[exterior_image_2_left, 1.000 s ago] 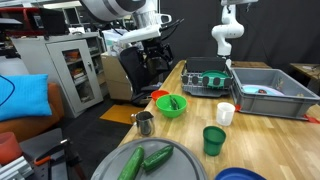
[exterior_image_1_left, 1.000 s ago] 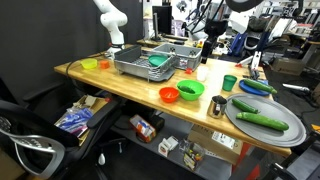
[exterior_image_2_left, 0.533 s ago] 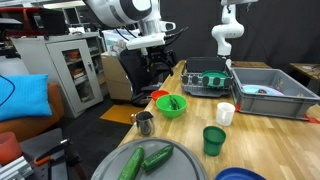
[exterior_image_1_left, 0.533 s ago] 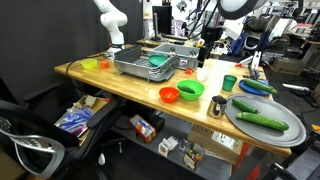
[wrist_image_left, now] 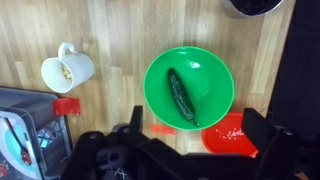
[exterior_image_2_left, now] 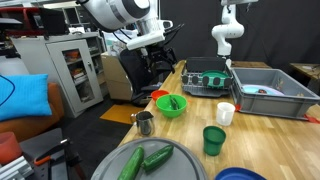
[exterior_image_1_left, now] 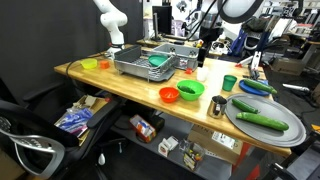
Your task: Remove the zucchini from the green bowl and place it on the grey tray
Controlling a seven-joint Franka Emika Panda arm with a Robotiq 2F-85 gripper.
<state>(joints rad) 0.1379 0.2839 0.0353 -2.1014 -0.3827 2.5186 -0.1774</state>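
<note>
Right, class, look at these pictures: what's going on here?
A robot arm hangs over the green bowl, with its gripper open and empty. A dark zucchini lies in that bowl, untouched. In an exterior view, the grey tray at the table's end already holds two green vegetables. The zucchini has not yet been picked up.

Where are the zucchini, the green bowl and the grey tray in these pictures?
zucchini (wrist_image_left: 183,98), wrist view, middle of its body.
green bowl (wrist_image_left: 213,78), wrist view, bare inner wall.
grey tray (exterior_image_1_left: 289,112), in an exterior view, bare part of its floor.
</note>
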